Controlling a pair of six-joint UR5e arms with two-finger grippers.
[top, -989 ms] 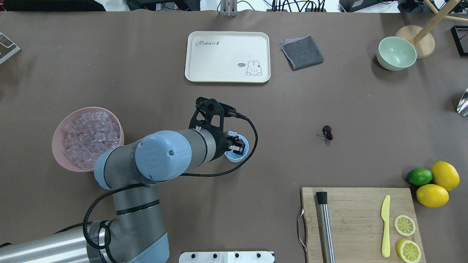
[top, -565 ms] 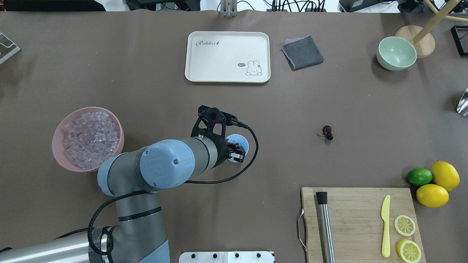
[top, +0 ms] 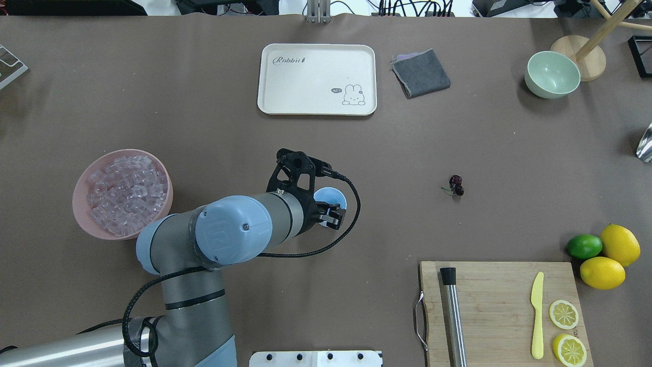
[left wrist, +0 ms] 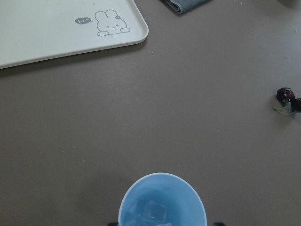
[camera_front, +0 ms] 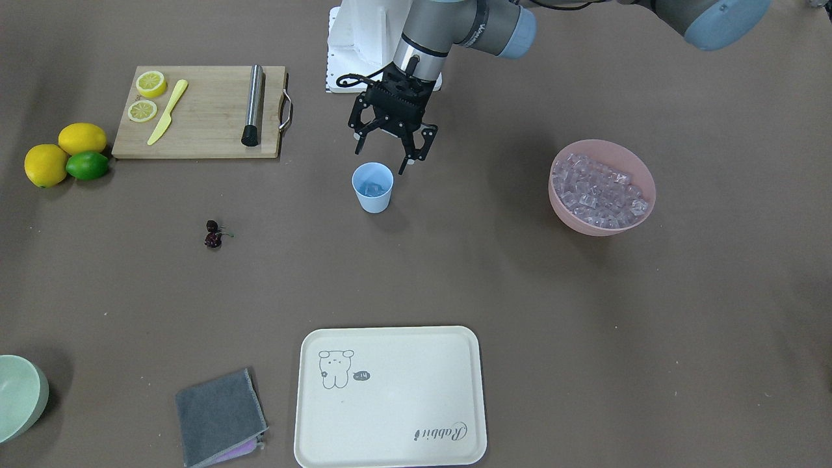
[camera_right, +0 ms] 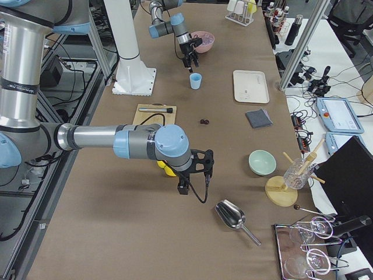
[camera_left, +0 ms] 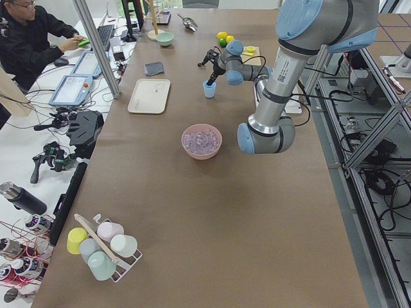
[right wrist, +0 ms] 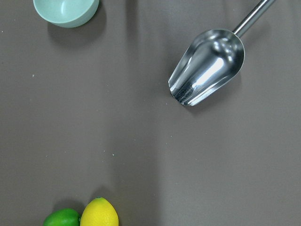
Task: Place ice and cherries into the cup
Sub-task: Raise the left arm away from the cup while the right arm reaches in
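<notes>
The left gripper (camera_front: 380, 160) hangs above the table just on the robot's side of the cup (camera_front: 372, 188). Its jaws are spread apart and hold nothing. The cup stands upright near the middle of the table (camera_front: 494, 273), and its opening fills the lower edge of the left wrist view. A few ice cubes (left wrist: 151, 210) lie in the bottom of the cup. The bulk ice (camera_front: 599, 190) fills the pink bowl (camera_front: 588, 222), which stands well apart from the cup on the robot's left. The cherries (camera_front: 212, 234) lie on the table well apart from the cup on the robot's right, outside it. The right gripper (camera_right: 183, 188) hovers near the table's right end, close to a lemon (right wrist: 99, 213) and a lime (right wrist: 61, 218), with a metal scoop (right wrist: 207, 67) and a pale green bowl (right wrist: 66, 12) nearby. Its jaws are wide open.
</notes>
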